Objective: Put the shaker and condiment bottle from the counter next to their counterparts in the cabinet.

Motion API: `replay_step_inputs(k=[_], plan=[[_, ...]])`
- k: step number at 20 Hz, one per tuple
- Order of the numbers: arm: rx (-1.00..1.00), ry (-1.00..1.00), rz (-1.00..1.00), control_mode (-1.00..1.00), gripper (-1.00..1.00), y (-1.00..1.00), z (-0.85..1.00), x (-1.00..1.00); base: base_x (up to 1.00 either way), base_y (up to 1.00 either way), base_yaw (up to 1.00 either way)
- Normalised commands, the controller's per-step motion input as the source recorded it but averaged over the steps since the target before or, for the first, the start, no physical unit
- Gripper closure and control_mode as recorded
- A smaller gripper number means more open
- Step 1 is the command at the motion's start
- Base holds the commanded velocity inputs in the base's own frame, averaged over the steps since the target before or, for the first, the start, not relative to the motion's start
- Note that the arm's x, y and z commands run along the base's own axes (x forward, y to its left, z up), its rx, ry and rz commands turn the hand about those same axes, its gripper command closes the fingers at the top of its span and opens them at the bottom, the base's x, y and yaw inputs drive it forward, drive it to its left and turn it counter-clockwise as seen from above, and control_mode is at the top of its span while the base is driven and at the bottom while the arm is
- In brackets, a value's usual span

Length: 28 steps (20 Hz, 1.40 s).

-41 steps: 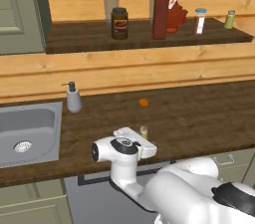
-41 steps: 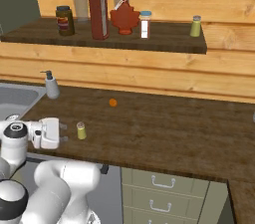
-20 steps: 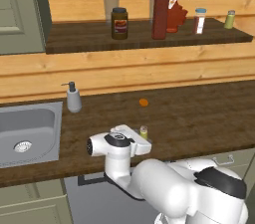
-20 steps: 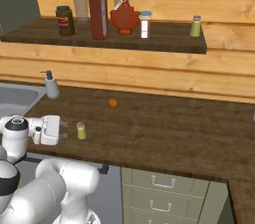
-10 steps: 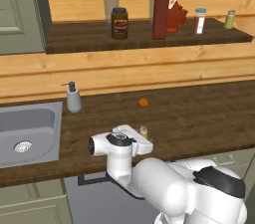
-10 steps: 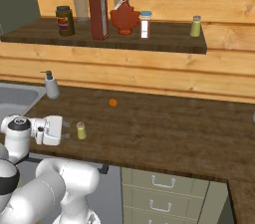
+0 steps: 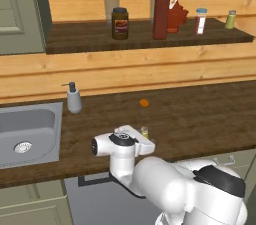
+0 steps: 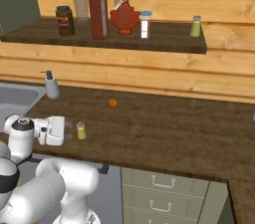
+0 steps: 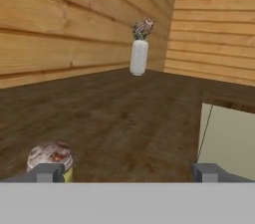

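One shaker (image 8: 81,130) was recorded upright on the tabletop (image 8: 164,128), long axis vertical, cap up, near the front edge. In the hand view the shaker (image 9: 50,161) sat low at the left, just behind the left fingertip (image 9: 46,173). The claw (image 9: 127,174) was seen wide apart and empty, at tabletop height just beside the shaker, pointing along the tabletop toward one white vase (image 9: 139,56) in the far corner. One small orange item (image 8: 113,102) lay further back. One soap dispenser (image 8: 51,85) stood by the sink (image 7: 27,131). On the shelf (image 8: 164,40) five containers were counted: one dark jar (image 8: 64,20), one tall red bottle (image 8: 98,8), one leaf-shaped bottle (image 8: 124,16), one white shaker (image 8: 145,24), one green shaker (image 8: 195,26).
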Motion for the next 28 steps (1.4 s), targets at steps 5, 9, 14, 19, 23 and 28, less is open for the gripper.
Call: replay_step_inputs(k=[5, 9, 14, 19, 23, 28], plan=[[0.0, 0.0, 0.0, -1.0, -1.0, 0.0, -0.07, 0.18, 0.0, 0.0, 0.0], [0.0, 0.01, 0.0, -1.0, -1.0, 0.0, -0.14, 0.18, 0.0, 0.0, 0.0], [0.0, 0.01, 0.0, -1.0, -1.0, 0.0, -0.28, 0.09, 0.0, 0.0, 0.0], [0.0, 0.0, -0.01, -1.0, -1.0, 0.04, -0.23, 0.11, 0.0, 0.0, 0.0], [0.0, 0.0, -0.01, -1.0, -1.0, 0.14, -0.17, 0.11, 0.0, 0.0, 0.0], [0.0, 0.0, -0.02, -1.0, -1.0, 0.06, -0.06, 0.16, 0.0, 0.0, 0.0]])
